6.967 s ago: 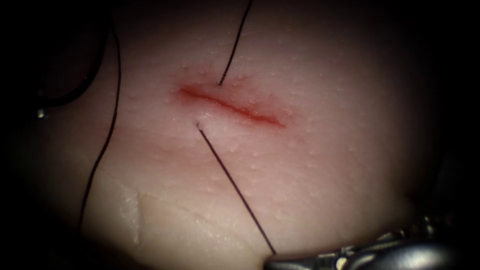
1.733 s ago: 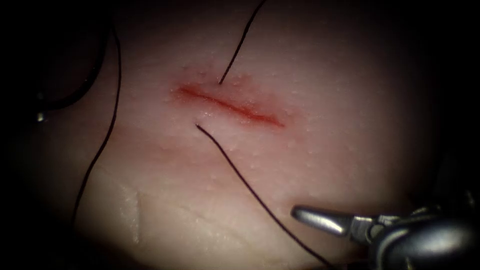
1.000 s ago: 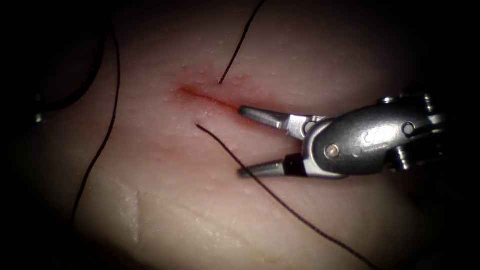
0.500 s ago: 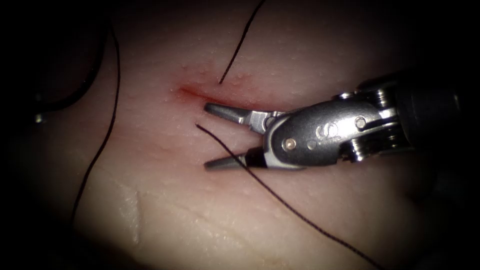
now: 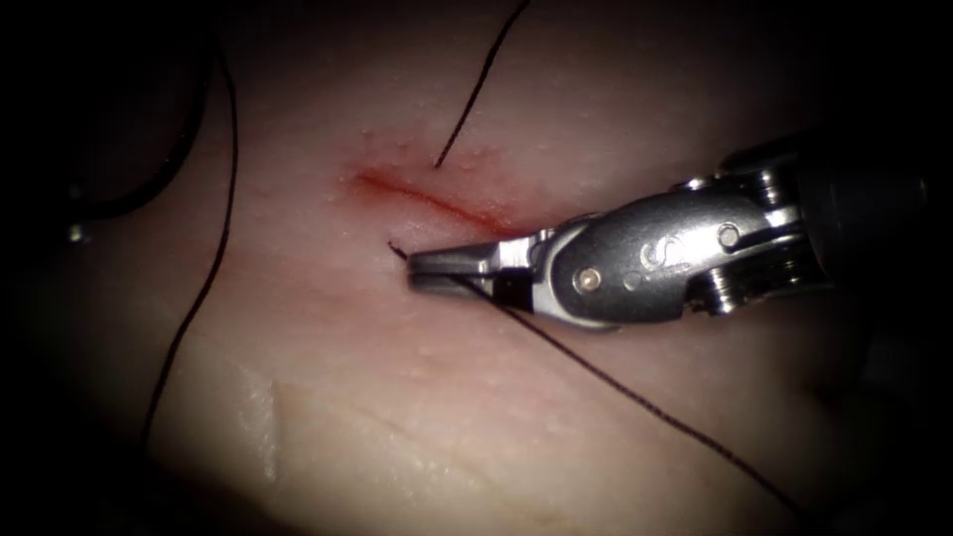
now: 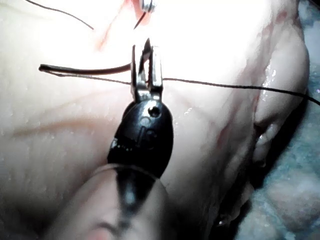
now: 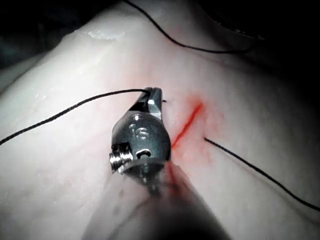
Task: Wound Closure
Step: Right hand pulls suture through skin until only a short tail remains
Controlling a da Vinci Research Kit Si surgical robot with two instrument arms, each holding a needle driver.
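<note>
The tissue (image 5: 417, 397) fills the middle of the frame, its red cut (image 5: 417, 196) slanting just above centre. The right pincer (image 5: 422, 270) is clamped on the thread (image 5: 645, 405) just below the cut, at centre. The curved needle is at the left pincer's jaws.

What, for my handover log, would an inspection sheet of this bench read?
Surface: tissue, with one cut edged with red fluid.
Job's things: thread enters the tissue above and below the cut, near its left end; the needle is at the left hand's jaws.
Clutter: nothing seen.
Grippers: right hand shut on the thread just below the cut; left hand has its tip at the needle, hold unclear.
Cables: nothing seen.
Surroundings: pale padding beside the tissue.
</note>
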